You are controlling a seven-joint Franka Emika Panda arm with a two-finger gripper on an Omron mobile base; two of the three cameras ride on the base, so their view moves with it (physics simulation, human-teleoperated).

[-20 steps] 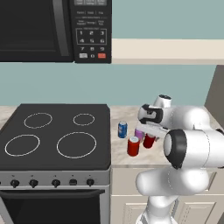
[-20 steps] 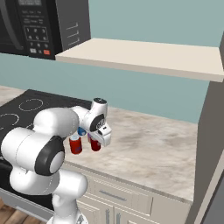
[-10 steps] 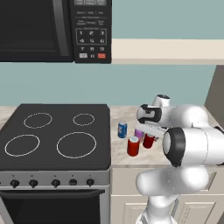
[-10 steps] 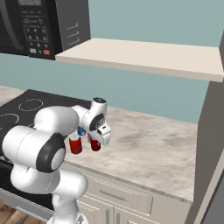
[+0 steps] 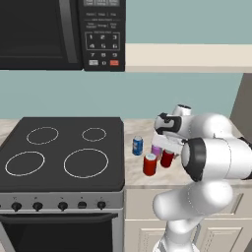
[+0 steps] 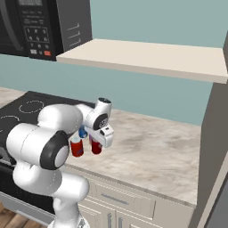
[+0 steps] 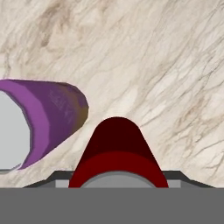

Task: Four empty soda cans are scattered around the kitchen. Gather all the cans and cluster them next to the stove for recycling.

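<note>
Grip is kept on a red can [image 5: 167, 158]: the gripper [image 5: 166, 145] is seen from above pinched on its top, and in the hand view the red can [image 7: 117, 155] sits right between the jaws, so it is judged held. Can base appears to be at or just above the marble counter [image 6: 151, 151]; contact cannot be confirmed.

Three more cans are clustered just beside it: a second red can [image 5: 149, 164] toward the counter's front edge, a purple-pink can [image 5: 156, 150] half hidden behind the gripper, and a blue can [image 5: 138, 145] nearest the stove [image 5: 64, 152].

Step in hand is judged to be placement of the last can. To do it well:
- can is lowered straight down until seated flat
- jaws are opened only once it is resting upright
- hand is lifted vertically, since the purple-pink can is close and could be tipped by a sideways exit
</note>
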